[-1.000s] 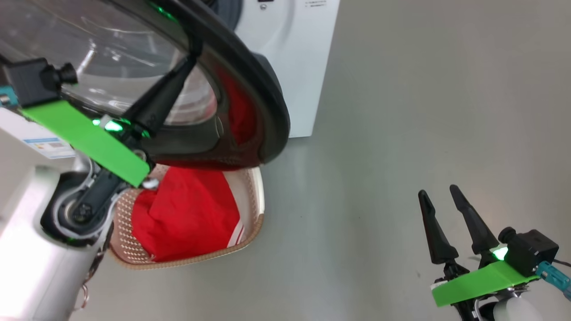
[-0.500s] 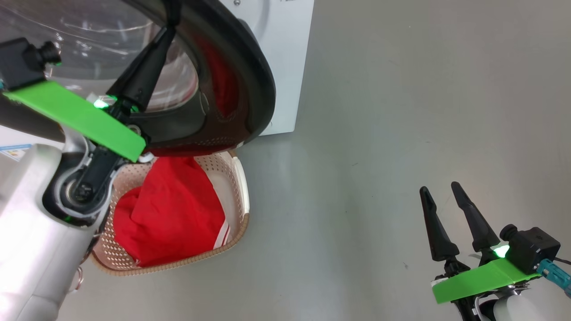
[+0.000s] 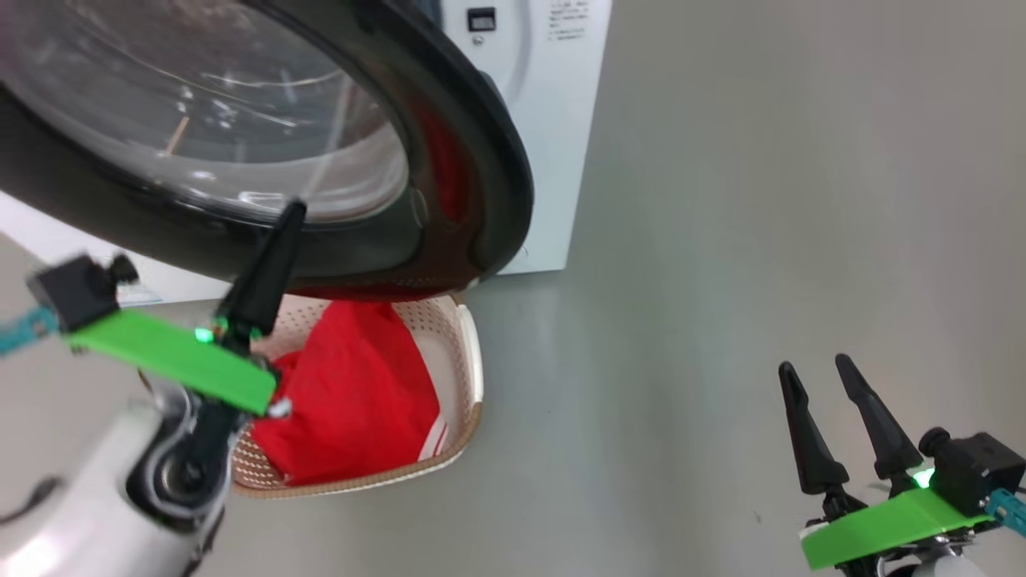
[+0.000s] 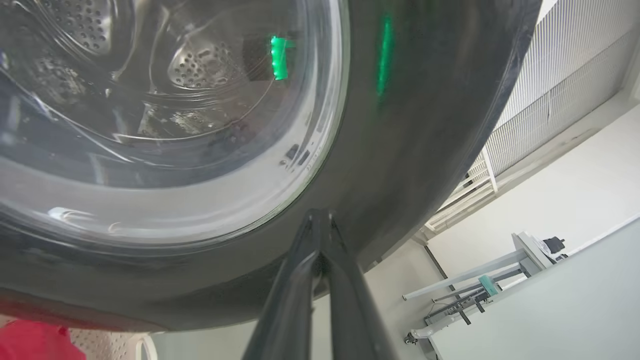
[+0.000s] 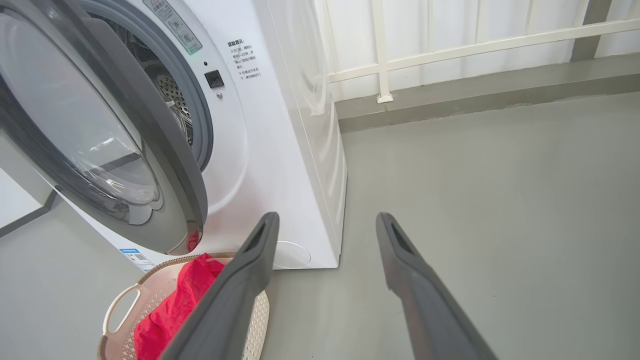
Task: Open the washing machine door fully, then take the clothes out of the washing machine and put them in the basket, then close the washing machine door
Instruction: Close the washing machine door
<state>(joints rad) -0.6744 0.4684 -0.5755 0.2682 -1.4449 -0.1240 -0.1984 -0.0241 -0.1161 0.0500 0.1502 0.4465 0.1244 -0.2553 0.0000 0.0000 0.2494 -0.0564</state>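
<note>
Just beyond left end effector (image 3: 293,211): washing machine door (image 3: 481,144).

Lower left of the head view: left wrist (image 3: 180,365) slants up-right — jaws pressed together. Lower right: right wrist (image 3: 890,525) — jaws spread apart, pointing up.

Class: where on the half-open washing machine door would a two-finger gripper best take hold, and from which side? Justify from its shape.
Probably the washing machine door at its black rim's free edge, approached from the front. That edge stands off the washing machine, leaving room for a finger behind it; the bulging glass window is smooth and rounded, offering no hold.
</note>
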